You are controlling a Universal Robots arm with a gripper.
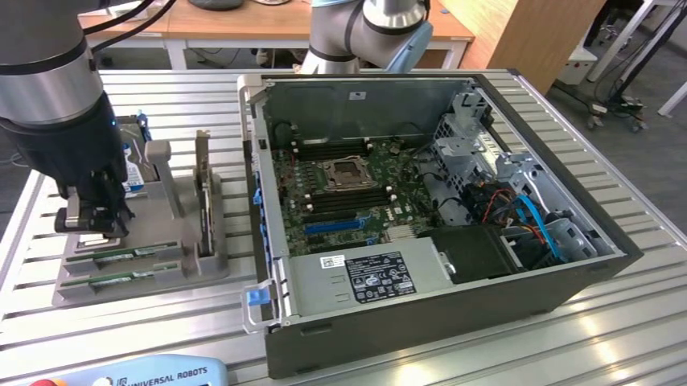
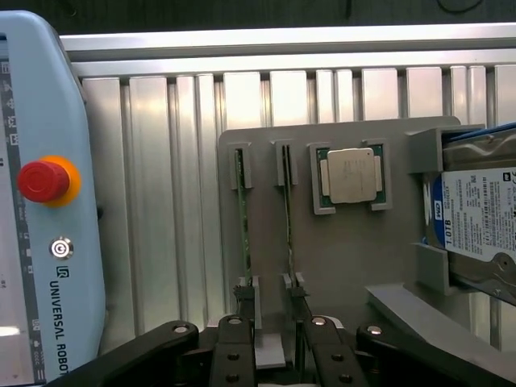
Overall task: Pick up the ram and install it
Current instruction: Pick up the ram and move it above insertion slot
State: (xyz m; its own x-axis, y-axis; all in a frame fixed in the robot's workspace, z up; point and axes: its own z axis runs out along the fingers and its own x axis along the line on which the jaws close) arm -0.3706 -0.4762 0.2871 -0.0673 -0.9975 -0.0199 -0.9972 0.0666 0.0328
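Two green ram sticks (image 1: 131,252) (image 1: 116,278) stand on edge in slots of a grey holder (image 1: 199,269) on the exterior view's left. In the wrist view they are thin green strips (image 2: 243,210) (image 2: 288,210) running side by side. My gripper (image 1: 96,229) hangs just above the holder's end, over the sticks. Its black fingers (image 2: 244,343) stand apart over the sticks' near ends, and the gripper (image 2: 274,339) is open and holds nothing. The open computer case (image 1: 536,310) lies in the middle, with black memory slots (image 1: 341,201) beside the processor socket (image 1: 346,173).
The holder also carries a silver processor chip (image 2: 351,175), a hard drive (image 2: 476,226) and an upright dark card (image 1: 202,193). A teach pendant (image 2: 40,201) with a red stop button lies on the slatted aluminium table (image 1: 601,338) close to the holder. Desks stand behind.
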